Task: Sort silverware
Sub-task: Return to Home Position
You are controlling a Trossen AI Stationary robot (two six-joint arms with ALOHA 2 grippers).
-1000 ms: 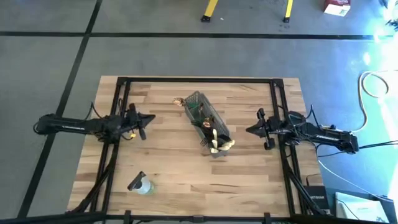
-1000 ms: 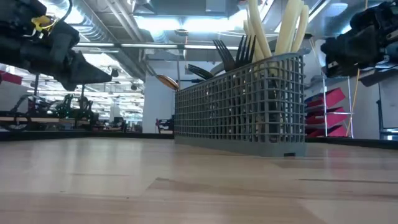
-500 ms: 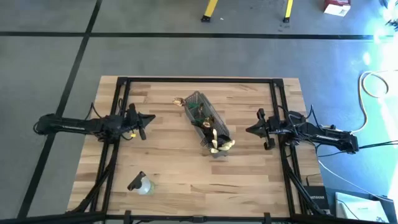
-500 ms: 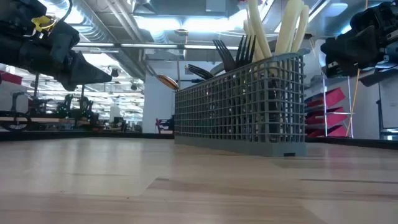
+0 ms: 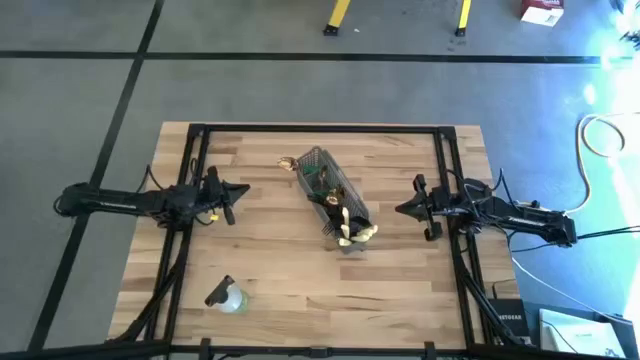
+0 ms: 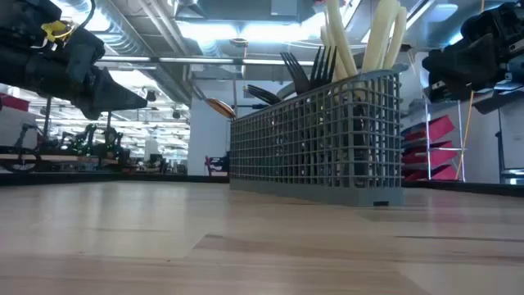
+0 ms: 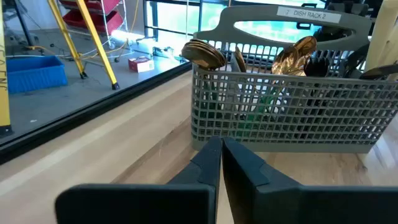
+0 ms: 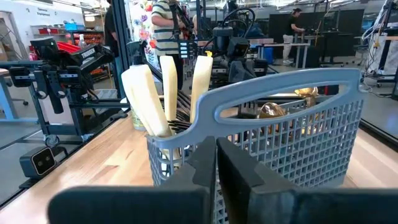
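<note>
The grey wire-mesh basket point(image 5: 330, 195) stands near the middle of the wooden worktop point(image 5: 270, 260), set at a slant, and all the silverware in view is in it. The pale tan handles point(image 5: 355, 233) rise upright from the end nearer the right arm. The black forks point(image 6: 311, 65) stand with tines up beside them. The gold spoons point(image 7: 202, 55) lean over the rim at the other end, with a green utensil point(image 7: 264, 106) showing through the mesh below them. A white strip on the basket's handle reads "DISH RACK 2" point(image 7: 310, 13). The left claw point(image 5: 243, 189) hangs above the worktop well to the basket's left, pointing at it, its fingers pressed together on nothing. The right claw point(image 5: 398, 209) hangs on the opposite side, nearer the basket but apart from it, and its fingers are likewise together and empty. White lettering runs along each arm, too small to read. A small clear bottle point(image 5: 228, 296) with a dark head lies near the front left of the worktop, well apart from everything else. On the floor past the right arm sits a dark box point(image 5: 505, 318) with white print that cannot be made out for certain.
</note>
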